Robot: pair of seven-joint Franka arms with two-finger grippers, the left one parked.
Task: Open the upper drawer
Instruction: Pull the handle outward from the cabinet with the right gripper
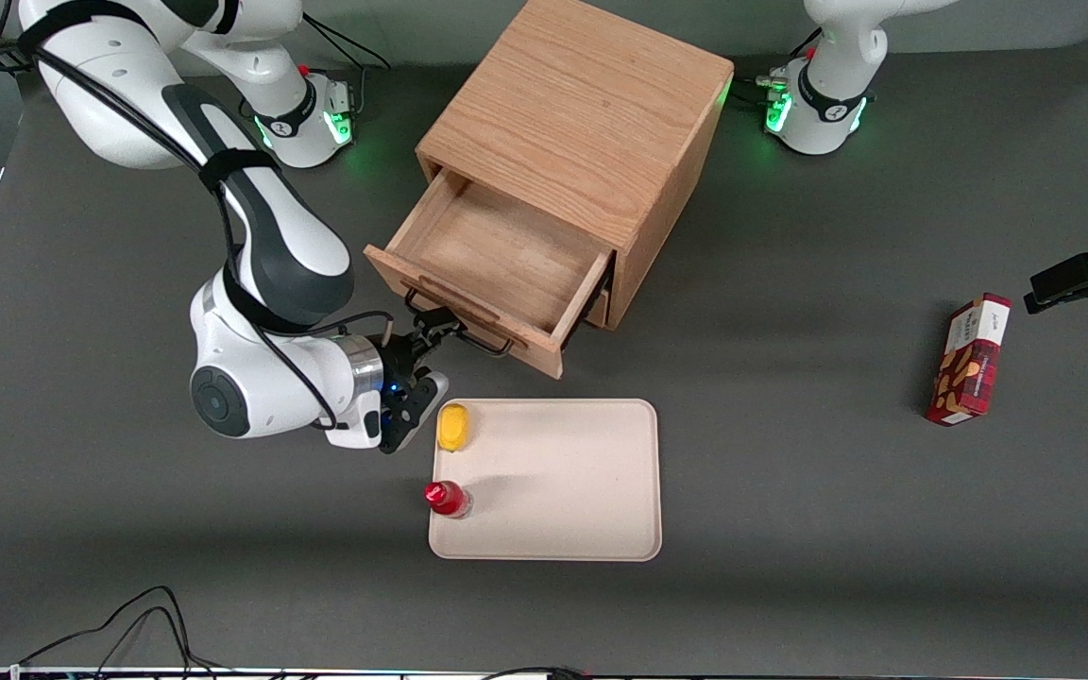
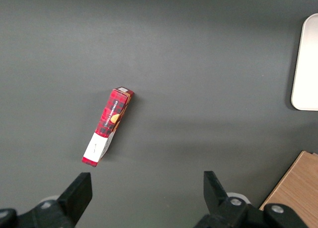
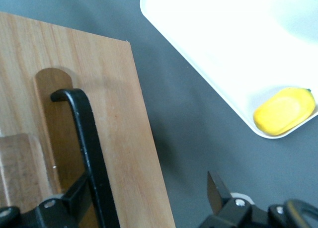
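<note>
Counter (image 1: 790,586) carries cabinet (image 1: 591,123); upper drawer (image 1: 492,260) pulled well out, near tray (image 1: 591,529). Tool (image 1: 433,332) at black handle (image 3: 89,138), fingers apart, one hooked inside bar. Pull straight along slides, no sideways twist.

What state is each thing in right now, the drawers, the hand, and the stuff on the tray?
Upper drawer: pulled well out, empty inside.
Bottom drawer: shut.
Hand: open, fingers astride the upper drawer's black handle.
Tray: flat on the table.
Yellow item: lying on the tray.
Red bottle: upright on the tray.
Red box: lying on the table.
</note>
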